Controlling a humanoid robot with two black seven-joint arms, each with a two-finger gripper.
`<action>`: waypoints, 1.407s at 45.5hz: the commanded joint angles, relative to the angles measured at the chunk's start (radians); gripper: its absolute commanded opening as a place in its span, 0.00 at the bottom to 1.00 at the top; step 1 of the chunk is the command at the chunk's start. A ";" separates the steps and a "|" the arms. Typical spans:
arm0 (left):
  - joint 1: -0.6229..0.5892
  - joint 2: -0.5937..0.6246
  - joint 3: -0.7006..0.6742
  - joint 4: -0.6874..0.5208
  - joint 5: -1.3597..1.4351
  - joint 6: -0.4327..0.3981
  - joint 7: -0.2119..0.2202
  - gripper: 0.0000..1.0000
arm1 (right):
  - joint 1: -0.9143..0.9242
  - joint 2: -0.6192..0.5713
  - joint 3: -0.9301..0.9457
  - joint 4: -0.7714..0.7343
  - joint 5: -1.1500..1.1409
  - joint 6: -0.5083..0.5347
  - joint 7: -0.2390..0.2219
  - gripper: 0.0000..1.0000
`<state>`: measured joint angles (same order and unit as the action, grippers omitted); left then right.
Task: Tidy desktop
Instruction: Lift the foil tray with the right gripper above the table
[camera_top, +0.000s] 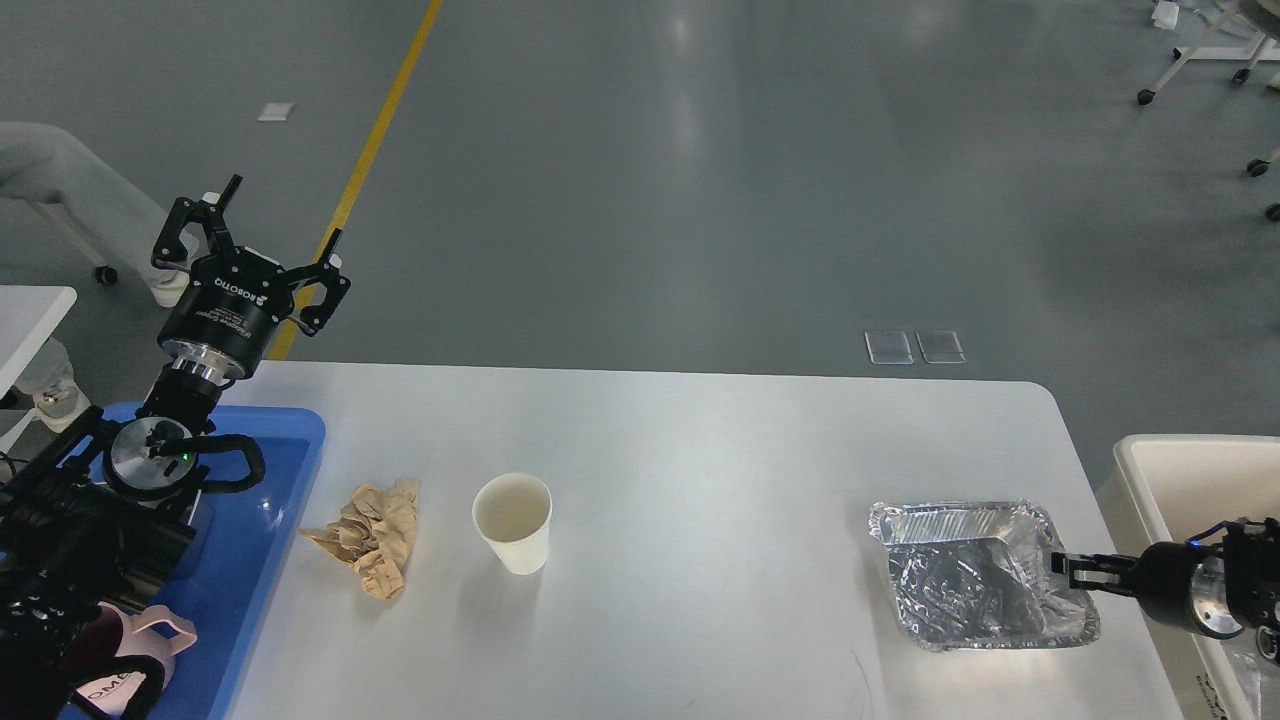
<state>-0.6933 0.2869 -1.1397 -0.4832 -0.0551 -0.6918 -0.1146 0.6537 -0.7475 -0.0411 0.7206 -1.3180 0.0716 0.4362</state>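
Note:
The desktop is a wide pale grey-white tabletop. On it lie a crumpled brown paper, an upright empty white paper cup and a crinkled foil tray near the right edge. My right gripper comes in from the right, low over the table, and is shut on the foil tray's right rim. My left gripper is open and empty, held high above the table's far left corner, pointing away.
A blue tray lies at the left end under my left arm, with a pink mug at its near end. A cream bin stands off the right edge. A small white table corner is at far left.

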 joint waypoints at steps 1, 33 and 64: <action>0.000 0.003 0.005 0.000 0.000 0.001 0.001 0.98 | 0.029 -0.042 0.000 0.054 0.000 0.042 0.027 0.00; -0.002 0.081 0.023 0.000 0.006 0.008 0.006 0.98 | 0.474 -0.248 0.018 0.591 0.135 0.363 -0.126 0.00; -0.015 0.144 0.143 0.001 0.031 0.098 0.033 0.98 | 0.609 0.019 -0.028 0.516 0.491 0.408 -0.474 0.00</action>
<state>-0.7075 0.4153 -1.0202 -0.4819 -0.0304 -0.6142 -0.0930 1.2465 -0.7349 -0.0681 1.2299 -0.8929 0.4521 0.0228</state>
